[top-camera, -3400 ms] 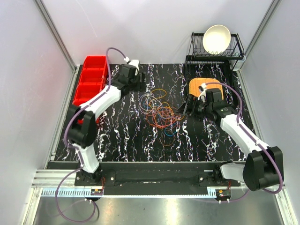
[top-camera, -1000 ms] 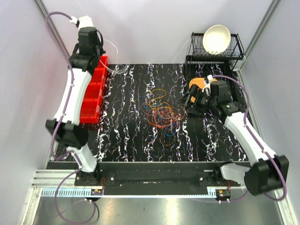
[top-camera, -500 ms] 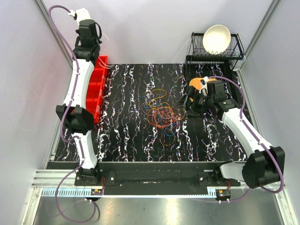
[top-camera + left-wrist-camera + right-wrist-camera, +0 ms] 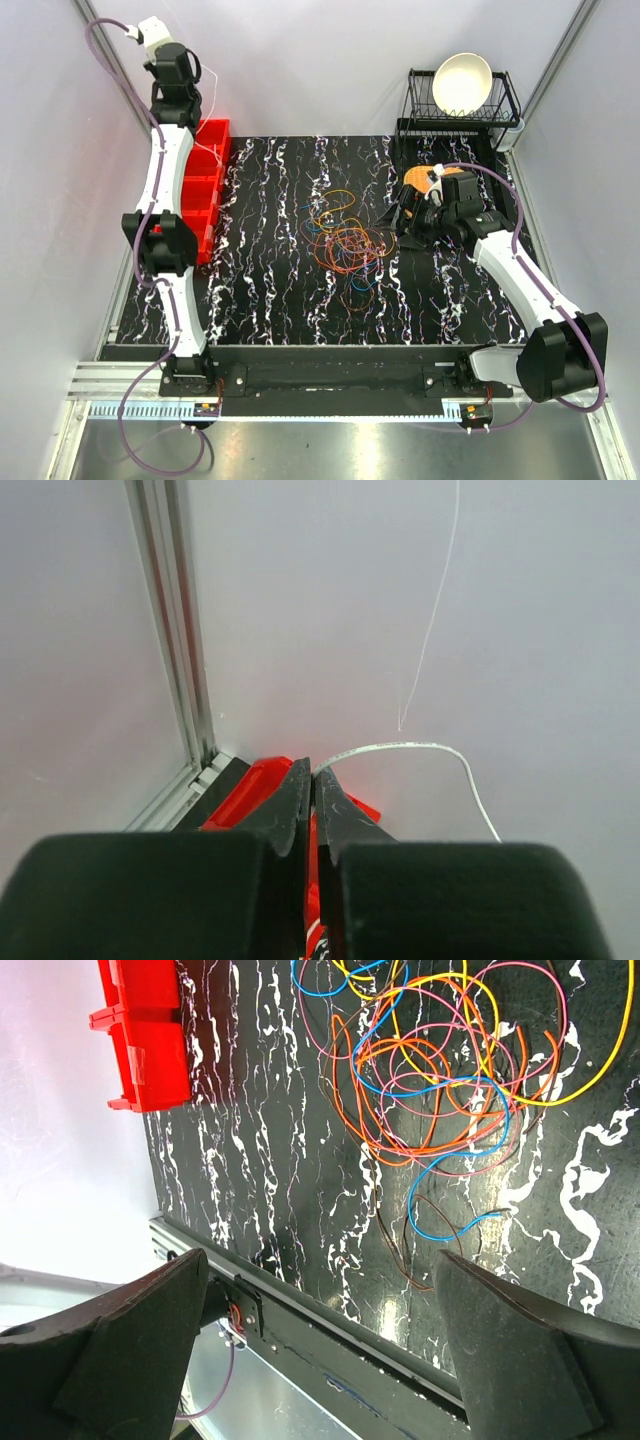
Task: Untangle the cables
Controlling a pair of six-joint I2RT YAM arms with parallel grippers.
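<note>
Cables (image 4: pixel 343 240) are orange, yellow, blue; table (image 4: pixel 270 290) black, white-veined; bins (image 4: pixel 212 178) red.

We've got a black marbled table (image 4: pixel 270 290). The cables (image 4: pixel 345 240) sit in one loose tangle near its middle, with a few small loops just on the near side of it. Left of the tangle is a red bin (image 4: pixel 200 190) at the table's edge. Right of the tangle is an orange pad (image 4: pixel 455 173), partly hidden. Far-right of the tangle is a dish rack (image 4: pixel 455 122) at the back corner.
</note>
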